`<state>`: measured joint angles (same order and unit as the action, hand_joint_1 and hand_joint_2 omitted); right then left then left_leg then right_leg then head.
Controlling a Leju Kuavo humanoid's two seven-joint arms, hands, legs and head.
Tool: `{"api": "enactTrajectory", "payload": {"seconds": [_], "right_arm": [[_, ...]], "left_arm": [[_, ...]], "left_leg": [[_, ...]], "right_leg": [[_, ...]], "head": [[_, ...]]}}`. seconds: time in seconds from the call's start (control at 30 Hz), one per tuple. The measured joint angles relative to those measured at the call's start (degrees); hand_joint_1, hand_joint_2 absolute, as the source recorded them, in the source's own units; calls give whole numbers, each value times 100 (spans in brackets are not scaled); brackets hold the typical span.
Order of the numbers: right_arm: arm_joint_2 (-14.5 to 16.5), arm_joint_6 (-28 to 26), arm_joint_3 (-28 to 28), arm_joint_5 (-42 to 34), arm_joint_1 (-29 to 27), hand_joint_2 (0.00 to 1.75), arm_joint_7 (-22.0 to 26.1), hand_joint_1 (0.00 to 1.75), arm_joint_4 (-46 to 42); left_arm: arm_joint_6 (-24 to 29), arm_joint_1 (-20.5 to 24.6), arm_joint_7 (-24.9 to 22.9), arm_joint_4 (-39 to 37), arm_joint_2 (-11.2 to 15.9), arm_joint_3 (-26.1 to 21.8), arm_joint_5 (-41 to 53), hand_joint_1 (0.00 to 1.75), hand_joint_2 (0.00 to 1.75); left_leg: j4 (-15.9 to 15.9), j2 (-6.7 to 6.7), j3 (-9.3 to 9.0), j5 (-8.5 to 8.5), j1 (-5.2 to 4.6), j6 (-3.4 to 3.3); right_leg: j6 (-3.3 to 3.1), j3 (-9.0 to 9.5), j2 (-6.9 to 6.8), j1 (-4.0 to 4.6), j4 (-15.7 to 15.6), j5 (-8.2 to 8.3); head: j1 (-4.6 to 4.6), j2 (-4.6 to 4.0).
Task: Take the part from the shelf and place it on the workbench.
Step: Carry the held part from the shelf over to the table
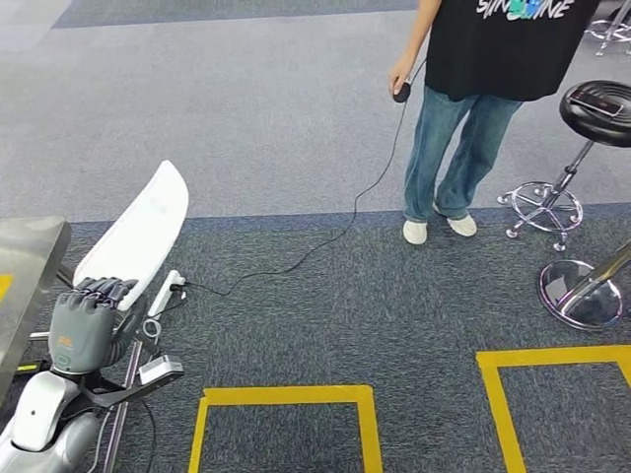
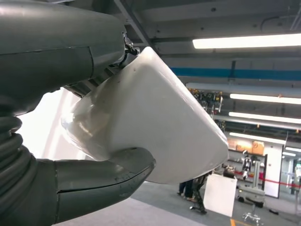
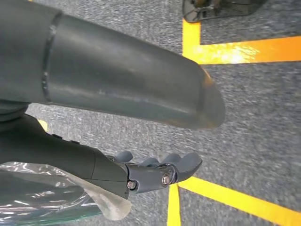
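The part (image 1: 141, 232) is a long white curved panel, tilted up and away over the carpet at lower left. My left hand (image 1: 89, 320) grips its near end, fingers curled over the edge. In the left wrist view the panel (image 2: 152, 122) lies between the thumb (image 2: 103, 181) and the fingers above it. A grey metal workbench corner (image 1: 30, 256) lies at the left edge, just left of the held part. My right hand (image 3: 106, 94) hangs over the carpet with its fingers (image 3: 160, 172) apart from the thumb and nothing in it.
A person (image 1: 476, 89) stands at the back right holding a small black device on a cable (image 1: 327, 241) that runs to a power strip (image 1: 165, 293). A black stool (image 1: 595, 113) and a chrome base (image 1: 581, 291) stand right. Yellow tape squares (image 1: 286, 396) mark the floor.
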<state>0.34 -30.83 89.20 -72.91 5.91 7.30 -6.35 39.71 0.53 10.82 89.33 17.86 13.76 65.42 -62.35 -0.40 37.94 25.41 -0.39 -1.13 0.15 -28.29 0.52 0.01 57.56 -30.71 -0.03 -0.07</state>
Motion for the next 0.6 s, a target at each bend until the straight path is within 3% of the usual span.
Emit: {"api": "enactTrajectory", "payload": {"seconds": [0.07, 0.17, 0.23, 0.33, 0.37, 0.4, 0.47, 0.5, 0.53, 0.6], "right_arm": [[5, 2, -1, -2, 6, 0, -1, 0, -1], [10, 1, 0, -9, 10, 0, 4, 0, 0], [10, -2, -1, -15, 35, 0, 13, 0, 1], [12, -4, 0, -30, 49, 0, 30, 0, 1], [12, -5, -1, -39, 39, 0, 33, 0, 1], [11, -5, -1, -48, 29, 0, 34, 0, 2], [6, -7, -2, -62, 15, 0, 36, 0, 4], [3, -7, -2, -67, 16, 0, 39, 0, 5], [2, -9, -2, -71, 21, 0, 43, 0, 6], [3, -13, -2, -83, 18, 0, 48, 0, 6]], "left_arm": [[1, 11, 0, 0, 1, -4, 2, 175, 175], [0, 32, 0, 3, -1, -9, 15, 175, 175], [-3, 72, -1, 4, -5, -7, 39, 175, 175], [-7, 100, -4, 2, -25, 6, 64, 175, 175], [-8, 97, -7, 1, -32, 13, 67, 175, 175], [-8, 95, -9, 1, -38, 19, 69, 175, 175], [-8, 93, -11, 0, -46, 26, 57, 175, 175], [-8, 97, -11, -1, -49, 28, 36, 175, 175], [-11, 101, -11, -2, -51, 30, 3, 175, 175], [-25, 105, -11, -6, -60, 37, -70, 175, 175]], "left_leg": [[302, -2, -116, -93, -55, -62], [377, -15, -224, -97, -61, -129], [412, -10, -316, -67, -39, -189], [414, -9, -372, 21, -38, -222], [413, -13, -404, 56, -36, -218], [411, -18, -452, 96, -33, -209], [405, -25, -564, 184, -23, -170], [392, -25, -608, 224, -24, -143], [380, -24, -627, 258, -28, -113], [356, -23, -642, 294, -42, -80]], "right_leg": [[64, 27, 0, 1, 18, -64], [170, 22, -21, -13, 175, -94], [204, -245, -25, -18, 621, -232], [256, -924, -25, -25, 1551, -577], [271, -1061, -26, -27, 1633, -563], [277, -1098, -27, -28, 1515, -414], [270, -928, -30, -30, 842, 126], [258, -833, -32, -24, 493, 292], [225, -750, -34, -16, 266, 391], [152, -696, -37, -3, 115, 401]], "head": [[-3, 0], [0, 1], [22, 2], [63, 2], [69, 2], [72, 2], [78, 2], [79, 2], [82, 2], [78, 2]]}}
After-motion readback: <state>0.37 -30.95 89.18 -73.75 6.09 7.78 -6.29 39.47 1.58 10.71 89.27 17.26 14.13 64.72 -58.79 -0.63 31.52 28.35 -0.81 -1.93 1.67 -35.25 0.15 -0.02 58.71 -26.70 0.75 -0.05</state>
